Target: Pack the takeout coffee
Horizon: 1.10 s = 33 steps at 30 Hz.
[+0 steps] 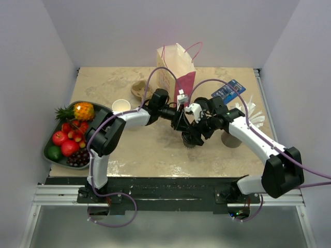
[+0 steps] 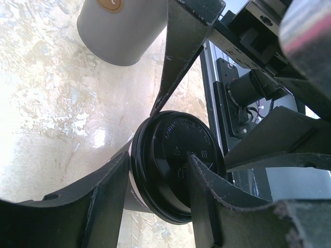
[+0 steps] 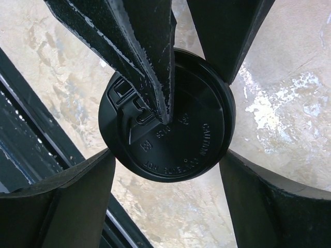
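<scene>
Takeout coffee (image 1: 190, 138) stands on the table (image 1: 145, 155), dead centre of the top view. Left gripper (image 2: 158, 159) half-open, one finger over the black lid (image 3: 176, 139); right gripper (image 3: 167, 154) spread wide, tips at its rim, and whether either actually grips, I cannot tell

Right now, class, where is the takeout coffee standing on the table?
In the top view, the takeout coffee stands near the table's middle, where the left pincer and right pincer meet, in front of the paper bag.

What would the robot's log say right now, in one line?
takeout coffee: lidded, upright on table | left claw: at its top, grip unclear | right claw: open, straddling it
</scene>
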Available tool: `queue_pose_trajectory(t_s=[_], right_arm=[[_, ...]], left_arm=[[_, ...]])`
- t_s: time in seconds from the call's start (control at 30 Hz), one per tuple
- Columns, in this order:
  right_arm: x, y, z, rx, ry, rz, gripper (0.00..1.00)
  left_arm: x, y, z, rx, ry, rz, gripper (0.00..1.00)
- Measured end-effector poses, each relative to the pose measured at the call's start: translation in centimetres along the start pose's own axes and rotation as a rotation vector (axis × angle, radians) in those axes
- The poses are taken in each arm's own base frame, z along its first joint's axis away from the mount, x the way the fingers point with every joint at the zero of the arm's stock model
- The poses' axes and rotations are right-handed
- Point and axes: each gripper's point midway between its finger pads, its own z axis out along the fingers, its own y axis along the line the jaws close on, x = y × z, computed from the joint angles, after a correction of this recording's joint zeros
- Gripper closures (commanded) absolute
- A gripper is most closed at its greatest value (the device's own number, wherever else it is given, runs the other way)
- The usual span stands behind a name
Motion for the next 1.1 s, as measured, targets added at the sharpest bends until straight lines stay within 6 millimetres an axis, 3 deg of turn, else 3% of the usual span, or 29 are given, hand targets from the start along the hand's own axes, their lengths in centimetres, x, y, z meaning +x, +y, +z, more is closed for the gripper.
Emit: queue_pose_trajectory(t_s=[0.17,0.2,0.23,0.27,0.57,0.73,1.1], right_arm=[[-0.2,-0.1,-0.2,0.013,-0.007,-0.006,0.16],[-0.3,-0.1,-0.3,0.013,-0.005,-0.009,0.16],[-0.3,0.0,-0.5,0.011,-0.002,-0.013,0.14],[-0.4,0.0,-0.7,0.009,-0.002,-0.015,0.05],[-5.8,0.2,-4.2,-0.005,-0.104,-0.081,0.04],[-5.3,-0.6,-3.4,-0.020,-0.078,-0.042,0.05],[-4.1,-2.0,-2.3,-0.022,-0.027,0.014,0.06]], left_arm=[[-0.3,0.1,-0.3,0.005,-0.016,0.003,0.44],[-0.3,0.1,-0.4,0.011,-0.022,0.003,0.34],[-0.3,-0.1,-0.5,0.021,-0.026,-0.003,0.10],[-0.2,-0.2,-0.6,0.029,-0.027,-0.010,0.01],[-1.4,-1.4,-2.1,0.065,-0.063,-0.016,0.01],[-1.6,-1.5,-2.9,0.029,-0.066,-0.007,0.01],[1.3,-0.3,-3.4,-0.052,-0.006,-0.038,0.03]])
